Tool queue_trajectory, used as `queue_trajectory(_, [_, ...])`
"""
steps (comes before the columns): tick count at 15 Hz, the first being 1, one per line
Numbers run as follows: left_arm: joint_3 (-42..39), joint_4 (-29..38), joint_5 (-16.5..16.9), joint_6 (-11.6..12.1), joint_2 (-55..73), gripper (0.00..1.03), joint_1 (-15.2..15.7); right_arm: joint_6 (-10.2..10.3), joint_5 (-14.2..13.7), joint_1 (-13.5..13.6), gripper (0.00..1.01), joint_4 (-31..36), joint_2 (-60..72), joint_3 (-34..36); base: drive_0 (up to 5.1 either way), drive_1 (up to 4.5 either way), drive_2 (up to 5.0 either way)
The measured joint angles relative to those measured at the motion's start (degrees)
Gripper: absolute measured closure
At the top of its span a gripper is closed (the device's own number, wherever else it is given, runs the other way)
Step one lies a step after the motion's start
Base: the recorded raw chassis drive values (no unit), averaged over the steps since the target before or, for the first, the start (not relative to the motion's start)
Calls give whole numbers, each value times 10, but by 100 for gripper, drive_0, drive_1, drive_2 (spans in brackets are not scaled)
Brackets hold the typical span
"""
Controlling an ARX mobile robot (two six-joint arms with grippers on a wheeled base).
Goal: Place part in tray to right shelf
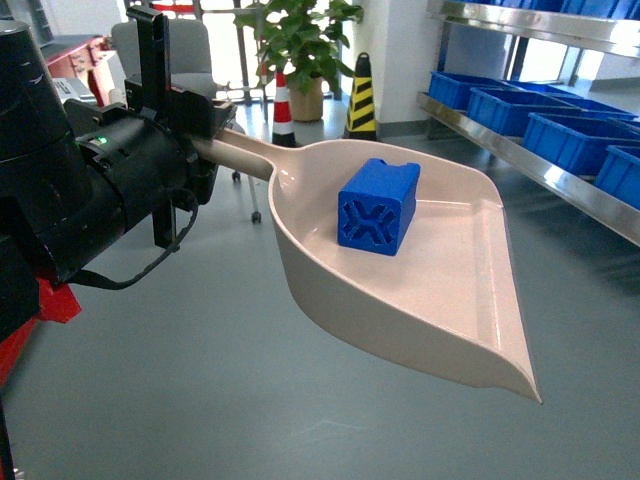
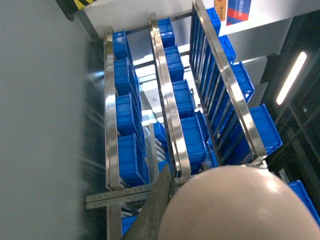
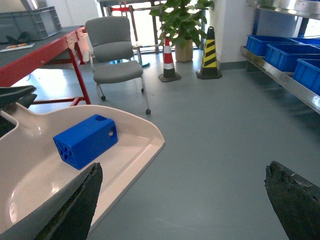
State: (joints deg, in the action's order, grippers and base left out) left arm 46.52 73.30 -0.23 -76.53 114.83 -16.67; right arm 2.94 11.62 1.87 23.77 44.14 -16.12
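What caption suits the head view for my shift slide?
Left tool holds the beige tray by its handle, blue part resting inside, right shelf of blue crates ahead.

a: what does the room look like?
b: a smooth grey-blue floor (image 1: 200,380) runs throughout, with soft daylight reflecting off it. at the back stands a grey office chair (image 3: 114,62) on castors, and beside it a red-framed workbench (image 3: 47,50) with a dark top.

a: anything else near the back?
b: a leafy potted plant (image 3: 182,25) sits between a red-and-white cone (image 3: 168,62) and a black-and-yellow cone (image 3: 209,52), in front of bright windows (image 1: 245,45).

a: and along the side?
b: large blue crates (image 1: 560,125) are lined up in rows. in the left wrist view, a long ceiling light (image 2: 292,77) glows overhead.
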Motion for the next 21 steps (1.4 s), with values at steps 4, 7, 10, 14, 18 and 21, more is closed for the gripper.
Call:
queue_trajectory(4, [0, 0, 0, 0, 0, 91, 0, 0, 0, 0, 3, 0, 0, 0, -148, -148, -148])
queue_trajectory(7, [0, 0, 0, 0, 0, 91, 0, 0, 0, 0, 3, 0, 0, 0, -152, -152, -152])
queue_trajectory(10, [0, 0, 0, 0, 0, 91, 0, 0, 0, 0, 3, 0, 0, 0, -160, -160, -160])
queue_trajectory(14, [0, 0, 0, 0, 0, 91, 0, 0, 0, 0, 3, 0, 0, 0, -157, -157, -157])
queue_trajectory(18, [0, 0, 0, 0, 0, 91, 0, 0, 0, 0, 3, 0, 0, 0, -163, -163, -163])
queue_trajectory(21, [0, 0, 0, 0, 0, 91, 0, 0, 0, 0, 3, 0, 0, 0, -156, -156, -156])
